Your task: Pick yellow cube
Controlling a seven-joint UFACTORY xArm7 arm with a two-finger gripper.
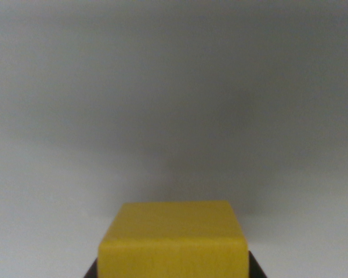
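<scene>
- Yellow cube [173, 240], matte and smooth, probably painted wood or plastic: sits at the bottom centre of the frame, cut off by the lower edge.
- Two faces show. The top face is a darker, mustard yellow, narrowing toward the far edge. The front face is a brighter yellow with a soft, slightly rounded edge between them.
- Corners look a little blunted, not sharp. No marks, print or grain that can be made out; the picture is soft.
- Dark, near-black wedges [91, 271] peek out at either lower corner of the cube, at the bottom edge of the frame. They lie against the cube's sides. These are likely parts of the hand, but too little shows to be sure.
- Hand state: closed on the cube. Fingertips are not clearly seen.
- Plain pale grey counter [52, 191], flat, even, without texture or seams, fills the rest of the frame.
- A broad, soft, darker grey shadow spreads across the upper and centre-right part of the frame, fading to lighter grey at lower left and lower right.
</scene>
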